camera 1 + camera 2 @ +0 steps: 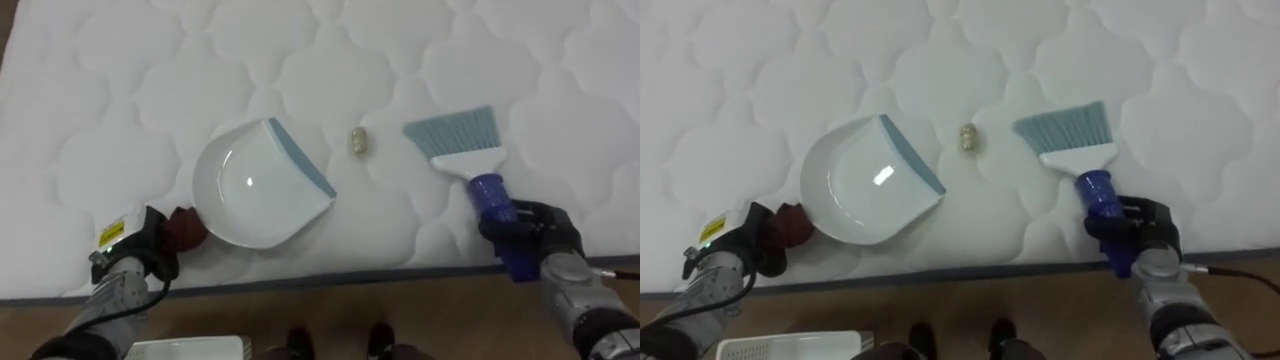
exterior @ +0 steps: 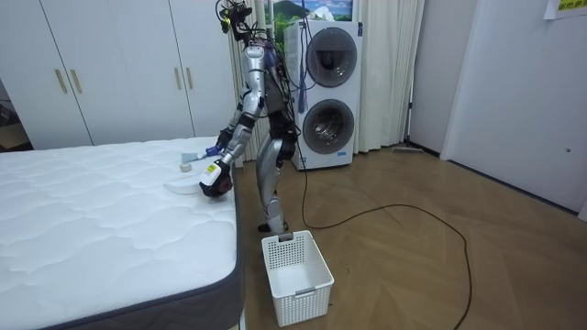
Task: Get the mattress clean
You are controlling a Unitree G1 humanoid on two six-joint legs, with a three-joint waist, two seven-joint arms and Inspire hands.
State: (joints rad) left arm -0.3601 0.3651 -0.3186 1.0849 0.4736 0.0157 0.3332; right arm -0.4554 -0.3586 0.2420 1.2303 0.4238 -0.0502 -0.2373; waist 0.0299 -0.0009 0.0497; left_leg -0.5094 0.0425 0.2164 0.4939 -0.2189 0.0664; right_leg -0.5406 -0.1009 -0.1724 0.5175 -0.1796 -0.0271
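Grips dustpan handle (image 1: pixel 187 228) at lower left with left hand (image 1: pixel 140 250), fingers (image 1: pixel 158 236) curled round it; clasps brush handle (image 1: pixel 490 195) at lower right with right hand (image 1: pixel 530 236), forearm rising from bottom corner; stands upright, both arms stretched downward.

A slim humanoid robot had silver-grey metal limbs and torso, with dark cables bundled across its chest and back. Its left hand (image 1: pixel 150 250) and right hand (image 1: pixel 545 230) were black. A yellow label marked the left wrist.

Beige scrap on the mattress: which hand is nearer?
Right. The right hand, holding the brush, sits lower right of the scrap; the left hand, holding the dustpan, farther lower left.
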